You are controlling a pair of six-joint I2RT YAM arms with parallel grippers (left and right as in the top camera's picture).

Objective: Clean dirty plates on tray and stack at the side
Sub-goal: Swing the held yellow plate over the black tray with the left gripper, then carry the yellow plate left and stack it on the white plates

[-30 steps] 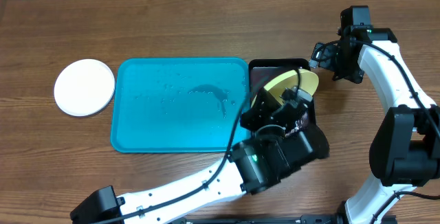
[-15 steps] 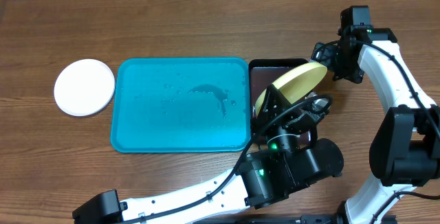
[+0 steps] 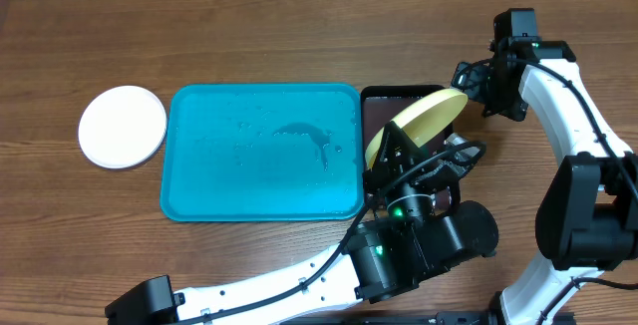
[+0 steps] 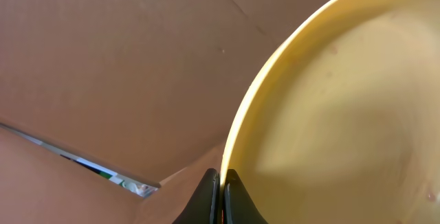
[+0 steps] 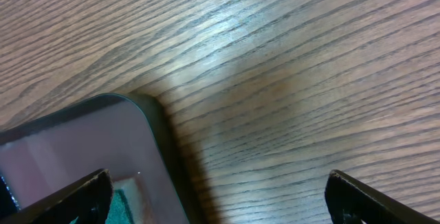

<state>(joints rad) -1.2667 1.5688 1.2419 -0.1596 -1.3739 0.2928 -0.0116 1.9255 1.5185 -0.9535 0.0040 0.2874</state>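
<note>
From overhead, the blue tray [image 3: 259, 151] lies flat on the table [image 3: 299, 36], its floor wet. The white plate [image 3: 123, 127] sits on the table just left of the blue tray, apart from it. A black tray [image 3: 384, 106] lies against the blue tray's right side. Above it the left gripper [image 3: 387, 152] holds the yellow plate [image 3: 424, 118] tilted steeply. The right gripper [image 3: 465, 78] hangs farther right, beyond the black tray's far corner.

In the left wrist view, the jaws are pressed together on the yellow plate's rim, with cardboard [image 4: 124, 66] behind.

In the right wrist view, the jaws are spread wide and hold nothing, above bare table beside the black tray's rounded corner.
</note>
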